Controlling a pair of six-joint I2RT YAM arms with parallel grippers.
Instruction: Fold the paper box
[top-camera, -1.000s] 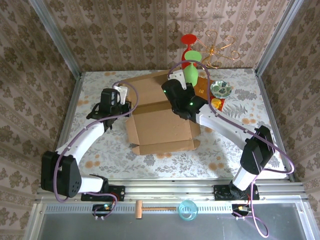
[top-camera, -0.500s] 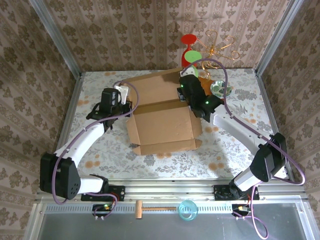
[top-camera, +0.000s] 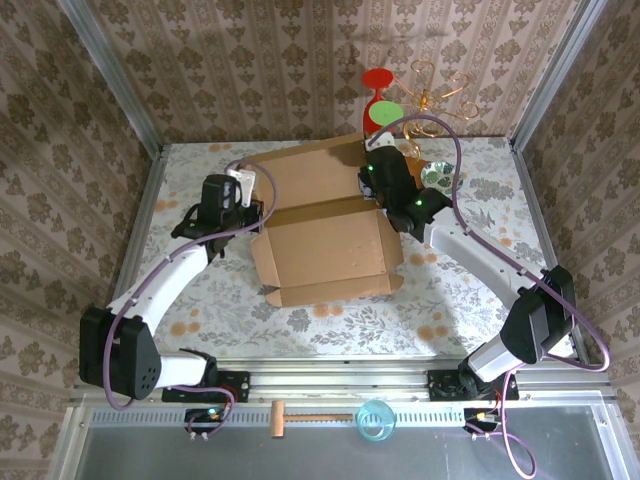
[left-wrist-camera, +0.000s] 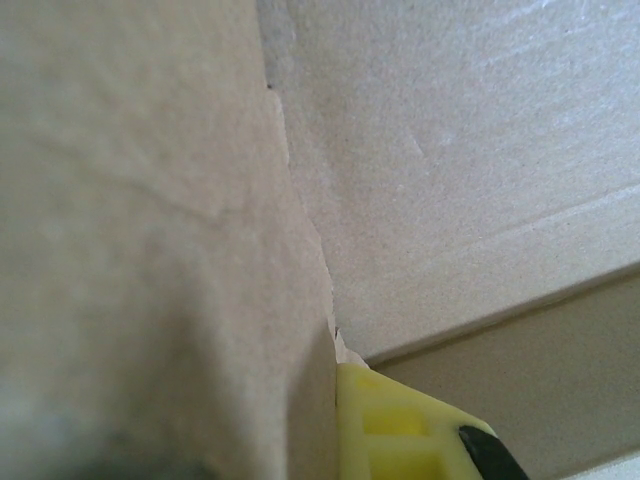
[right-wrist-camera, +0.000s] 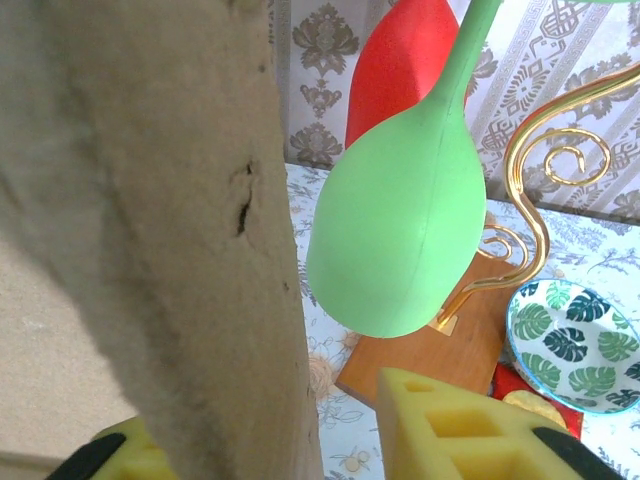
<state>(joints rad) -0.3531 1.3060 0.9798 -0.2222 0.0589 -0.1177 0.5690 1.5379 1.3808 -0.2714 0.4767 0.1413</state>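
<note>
Largely cardboard-hidden, left gripper (top-camera: 258, 206) clamps the paper box (top-camera: 325, 250); right gripper (right-wrist-camera: 285, 445) straddles it, unclenched.

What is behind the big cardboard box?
A green balloon shape, a red one, a gold curly stand and a leafy bowl. The box hides the table right behind its raised flap.

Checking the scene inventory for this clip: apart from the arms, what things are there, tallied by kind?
paper box: 1
bulb-shaped ornaments: 2 (green ornament, red ornament)
gold wire stand: 1
leaf-patterned bowl: 1
wooden board: 1
red item by the bowl, kind unclear: 1
wooden mallet: 1
blue cup: 1
Total: 9
</note>
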